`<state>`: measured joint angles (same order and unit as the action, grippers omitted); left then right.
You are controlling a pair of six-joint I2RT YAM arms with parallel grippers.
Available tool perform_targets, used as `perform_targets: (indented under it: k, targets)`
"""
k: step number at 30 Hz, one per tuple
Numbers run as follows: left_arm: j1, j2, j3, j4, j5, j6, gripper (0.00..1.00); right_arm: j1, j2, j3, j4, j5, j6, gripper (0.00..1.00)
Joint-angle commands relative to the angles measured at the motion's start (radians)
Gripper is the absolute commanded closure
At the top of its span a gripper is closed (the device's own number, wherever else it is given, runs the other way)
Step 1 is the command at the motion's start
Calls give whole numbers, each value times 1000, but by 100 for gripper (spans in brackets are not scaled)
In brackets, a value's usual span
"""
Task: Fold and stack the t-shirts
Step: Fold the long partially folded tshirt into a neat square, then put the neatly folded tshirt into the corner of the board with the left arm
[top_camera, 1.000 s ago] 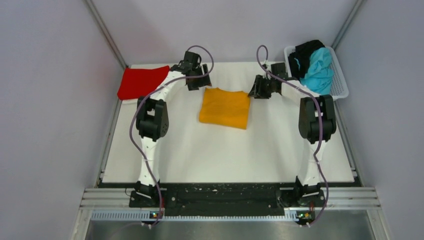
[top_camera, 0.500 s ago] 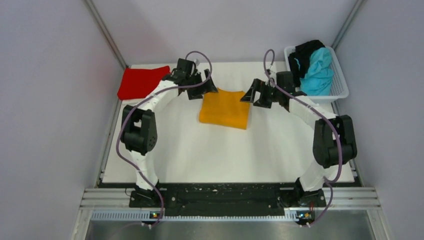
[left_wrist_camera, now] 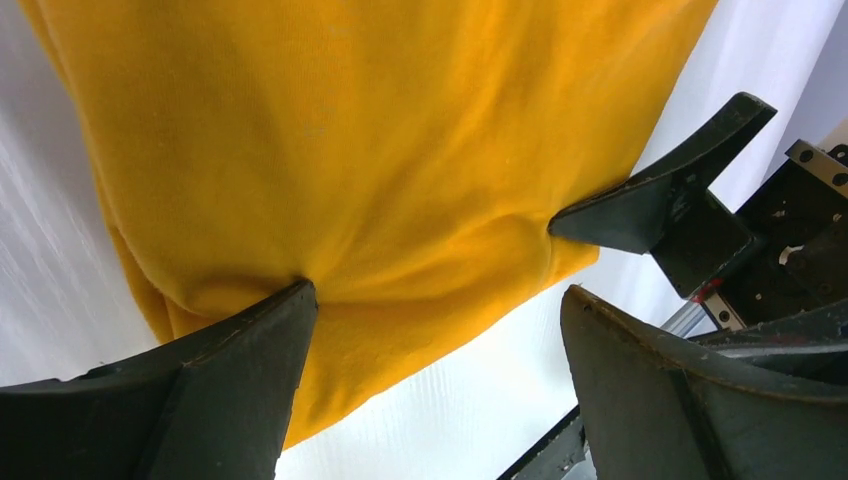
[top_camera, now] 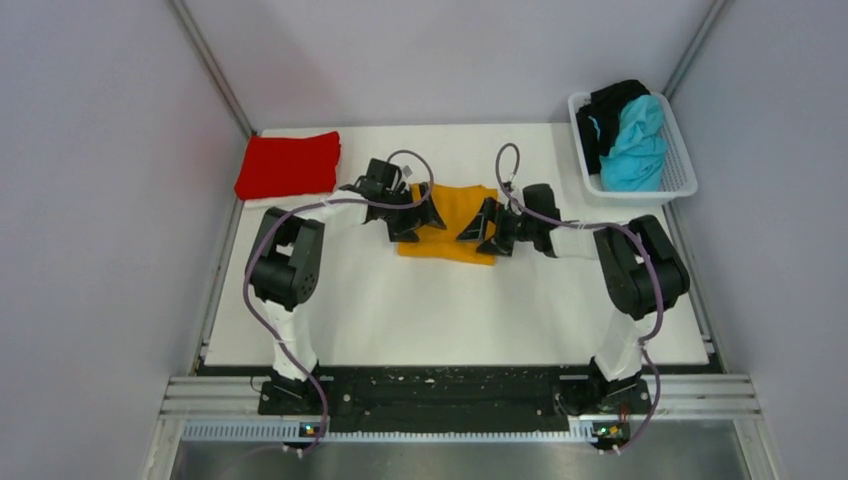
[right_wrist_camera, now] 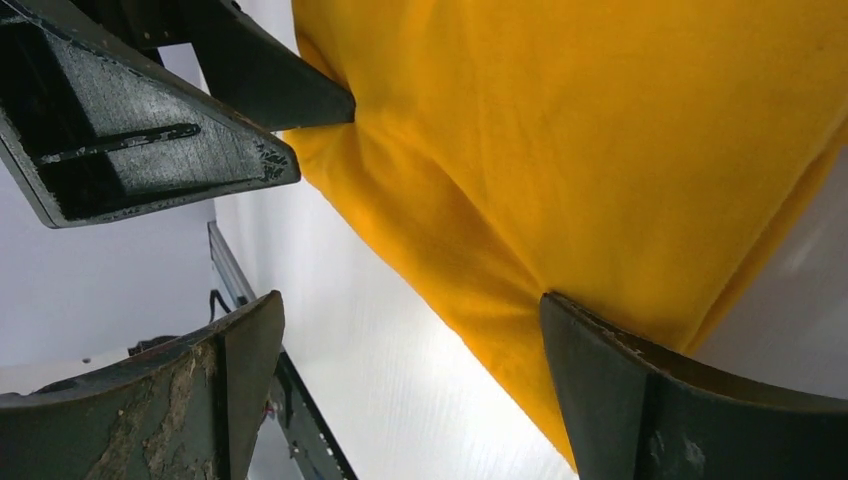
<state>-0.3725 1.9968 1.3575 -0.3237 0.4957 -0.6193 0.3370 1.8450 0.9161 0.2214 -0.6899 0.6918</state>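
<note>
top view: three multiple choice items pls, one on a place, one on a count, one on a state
1. Where does the red t-shirt lie?
A. near edge
B. far left corner of the table
C. centre

2. How many shirts are in the basket?
A. one
B. three
C. two

3. How do the jaws stand at the orange-yellow t-shirt?
A. both open
B. both shut
C. one open, one shut

Answers:
1. B, it lies folded at the far left.
2. C, a turquoise shirt and a black shirt.
3. A, the wrist views show the left gripper and the right gripper spread wide.
</note>
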Motion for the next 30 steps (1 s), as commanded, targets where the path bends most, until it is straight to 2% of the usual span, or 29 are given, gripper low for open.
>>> perform_targets:
  k: [1,4,8,12,16,19,22,24,30]
  targets:
    - [1,-72,-189,0,-87,-7,1,0,-39,-144,-39,75,-36,1]
    - [-13,-155,-330,33,-99,-35,1,0,-98,-226,-65,74,-54,1]
    - [-60,-289,-411,-18,-198,-81,1,9,-213,-280,-154,73,-85,1]
    - [-125,-438,-370,-132,-339,-96,1,14,-410,-249,-294,101,-152,1]
    - [-125,-507,-327,-195,-461,-136,1,11,-570,-227,-281,217,-167,1]
    - [-124,-494,-308,-216,-571,-159,1,-21,-650,-253,-241,337,-123,1]
    - [-119,-435,-314,-170,-652,-170,1,-78,-691,-295,-184,319,-87,1]
    - [-98,-364,-294,-149,-635,-186,2,-85,-715,-308,-188,330,-94,1]
    - [-87,-195,-214,-115,-579,-195,18,-86,-741,-308,-289,350,-154,1]
